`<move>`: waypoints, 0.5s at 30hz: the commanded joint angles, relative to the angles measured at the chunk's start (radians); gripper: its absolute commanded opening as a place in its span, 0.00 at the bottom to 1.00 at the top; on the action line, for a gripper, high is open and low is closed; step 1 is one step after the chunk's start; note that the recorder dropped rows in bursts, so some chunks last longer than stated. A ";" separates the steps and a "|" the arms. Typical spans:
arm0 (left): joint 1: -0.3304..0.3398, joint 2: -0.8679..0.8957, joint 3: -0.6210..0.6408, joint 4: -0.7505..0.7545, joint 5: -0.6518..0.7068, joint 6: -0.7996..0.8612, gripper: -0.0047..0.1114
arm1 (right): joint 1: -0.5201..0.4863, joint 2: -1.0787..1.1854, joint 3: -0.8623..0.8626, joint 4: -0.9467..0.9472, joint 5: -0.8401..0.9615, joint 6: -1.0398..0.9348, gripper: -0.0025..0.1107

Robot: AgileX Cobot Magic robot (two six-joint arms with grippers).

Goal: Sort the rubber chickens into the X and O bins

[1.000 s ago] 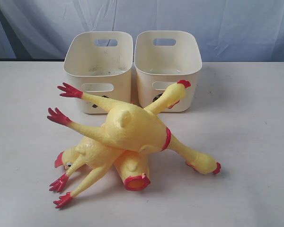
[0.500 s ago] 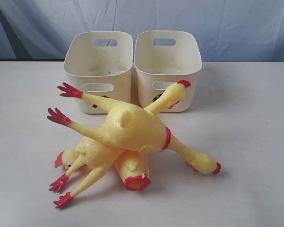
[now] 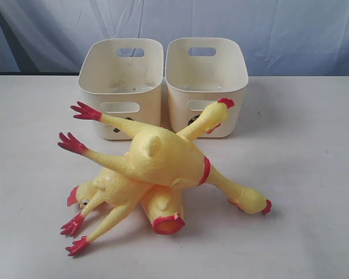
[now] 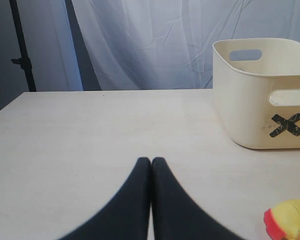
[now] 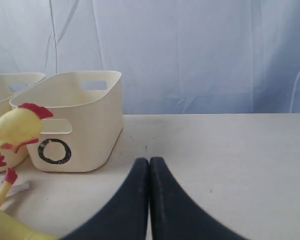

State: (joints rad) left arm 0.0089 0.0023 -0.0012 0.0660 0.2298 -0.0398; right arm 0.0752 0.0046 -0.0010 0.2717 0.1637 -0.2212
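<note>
No chicken or bin has moved: chickens (image 3: 163,165) lie heaped, unsorted, before X bin (image 4: 250,100) and O bin (image 5: 92,112), with left gripper (image 4: 151,161) and right gripper (image 5: 149,160) closed and empty.

Soft, even, bright light; faint shadows; wrist views slightly blurred.

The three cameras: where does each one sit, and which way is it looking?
Exterior view: off the arms, raised, looking down across the piled rubber chickens to the X bin and O bin; no robot part shows.
Left wrist view: low over the table, facing the X bin; shut black jaws show.
Right wrist view: equally low, facing the O bin and a red-combed chicken head; shut jaws show.
Shared: each wrist view's bin also appears in the exterior view.
</note>
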 commanded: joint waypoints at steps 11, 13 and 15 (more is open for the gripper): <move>-0.001 -0.002 0.001 0.003 -0.006 -0.003 0.04 | -0.004 -0.005 -0.019 0.662 -0.156 -0.002 0.02; -0.001 -0.002 0.001 0.003 -0.006 -0.003 0.04 | -0.004 -0.005 -0.056 0.672 -0.125 -0.002 0.02; -0.001 -0.002 0.001 0.003 -0.006 -0.003 0.04 | -0.004 -0.005 -0.098 0.670 -0.090 -0.008 0.02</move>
State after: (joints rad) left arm 0.0089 0.0023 -0.0012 0.0660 0.2298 -0.0398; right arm 0.0752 0.0046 -0.0465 0.9385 0.0331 -0.2212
